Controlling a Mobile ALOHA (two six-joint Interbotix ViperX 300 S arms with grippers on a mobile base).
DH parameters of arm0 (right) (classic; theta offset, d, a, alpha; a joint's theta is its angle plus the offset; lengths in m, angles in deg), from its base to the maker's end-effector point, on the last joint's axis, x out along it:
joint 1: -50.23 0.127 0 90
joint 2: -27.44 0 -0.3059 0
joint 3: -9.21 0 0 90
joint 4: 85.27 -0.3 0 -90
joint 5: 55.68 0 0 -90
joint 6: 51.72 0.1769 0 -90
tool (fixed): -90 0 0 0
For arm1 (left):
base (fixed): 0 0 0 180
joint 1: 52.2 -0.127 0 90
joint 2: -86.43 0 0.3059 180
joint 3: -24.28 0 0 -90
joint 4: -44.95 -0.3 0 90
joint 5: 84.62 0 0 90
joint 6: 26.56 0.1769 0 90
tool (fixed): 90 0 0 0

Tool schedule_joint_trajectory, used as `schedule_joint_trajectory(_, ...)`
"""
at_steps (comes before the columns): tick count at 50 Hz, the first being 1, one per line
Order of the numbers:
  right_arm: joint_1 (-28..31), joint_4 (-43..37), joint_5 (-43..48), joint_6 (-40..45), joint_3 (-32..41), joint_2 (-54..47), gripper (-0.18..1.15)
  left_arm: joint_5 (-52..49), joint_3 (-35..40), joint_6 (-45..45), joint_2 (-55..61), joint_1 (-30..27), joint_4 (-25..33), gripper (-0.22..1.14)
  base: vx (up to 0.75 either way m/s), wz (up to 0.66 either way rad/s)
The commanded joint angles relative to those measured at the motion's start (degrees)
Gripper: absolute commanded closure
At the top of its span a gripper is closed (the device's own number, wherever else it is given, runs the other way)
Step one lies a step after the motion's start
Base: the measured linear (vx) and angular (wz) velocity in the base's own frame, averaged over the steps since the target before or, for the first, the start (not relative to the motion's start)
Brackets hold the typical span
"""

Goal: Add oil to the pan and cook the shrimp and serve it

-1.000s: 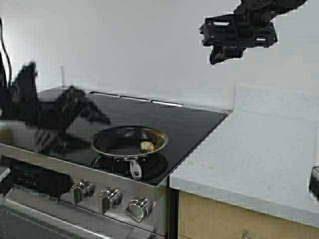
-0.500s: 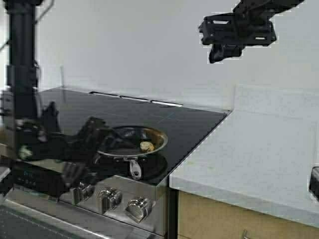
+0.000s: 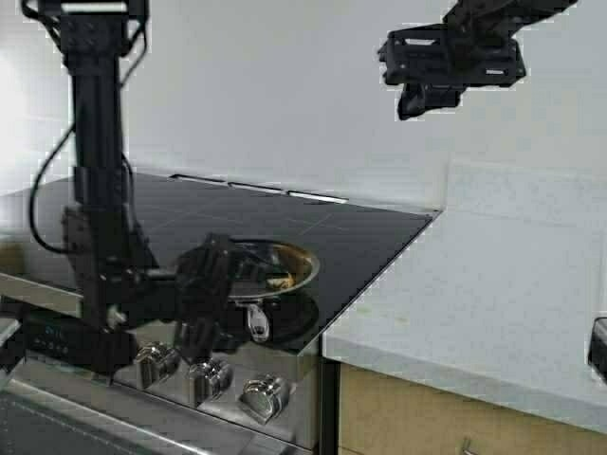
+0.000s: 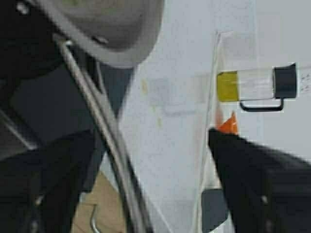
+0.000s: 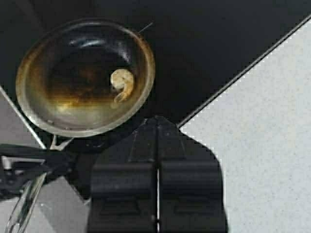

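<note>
The left gripper (image 3: 223,294), fingers spread, flanks the pan's handle (image 3: 256,322). The pan (image 3: 270,265), rigid, probably slick with oil, holds a shrimp (image 5: 121,82); the handle looks the safest hold.

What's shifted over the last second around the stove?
The left gripper swung in from the stove's left edge to the small dark frying pan's silver handle, arm now upright. The pan, the curled pale shrimp and the raised right gripper stayed put.
</note>
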Motion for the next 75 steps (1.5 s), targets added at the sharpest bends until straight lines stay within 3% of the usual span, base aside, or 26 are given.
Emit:
schedule_joint_trajectory(1, 0.09, -0.09, 0.18, -0.09, 1.32, 0.97, 0.91, 0.44, 3.08, -2.64, 0.62, 1.49, 0.35, -0.09, 0.00, 0.00)
schedule_joint_trajectory(14, 0.09, 0.00, -0.09, -0.09, 1.32, 1.05, 0.91, 0.70, 7.03, -7.38, 2.11, 2.81, 0.09, -0.08, 0.00, 0.00)
schedule_joint_trajectory(20, 0.09, 0.00, -0.09, -0.09, 1.32, 1.05, 0.91, 0.70, 7.03, -8.53, 2.02, 2.90, 0.18, 0.02, 0.00, 0.00)
schedule_joint_trajectory(22, 0.09, -0.09, -0.09, 0.00, 1.32, 1.05, 0.91, 0.70, 7.03, -8.96, 2.02, 2.90, 0.18, 0.11, 0.00, 0.00)
schedule_joint_trajectory(25, 0.09, -0.09, -0.09, 0.00, 1.49, 1.05, 0.91, 0.70, 7.03, -10.11, 2.02, 2.90, 0.18, 0.34, 0.00, 0.00)
schedule_joint_trajectory(32, 0.09, -0.09, -0.09, 0.00, 1.49, 1.05, 0.91, 0.97, 6.86, -11.25, 1.85, 2.90, 0.26, 0.99, 0.00, 0.00)
schedule_joint_trajectory(34, 0.09, -0.09, -0.09, 0.00, 1.49, 0.97, 0.91, 0.97, 6.86, -11.34, 1.85, 2.90, 0.26, 1.06, 0.00, 0.00)
schedule_joint_trajectory(42, 0.09, -0.09, -0.09, 0.00, 1.58, 1.05, 0.91, 1.05, 5.71, -11.69, 0.70, 2.90, -0.53, 0.82, 0.00, 0.00)
schedule_joint_trajectory(50, 0.09, -0.09, -0.09, -0.09, 1.85, 0.97, 0.91, 1.23, 4.04, -11.51, -0.97, 2.90, -1.23, 0.88, 0.00, 0.00)
schedule_joint_trajectory(75, 0.00, 0.09, -0.09, -0.09, 2.11, 0.62, 0.91, 6.33, -0.62, -11.78, -5.62, 2.90, -1.32, 0.88, 0.00, 0.08)
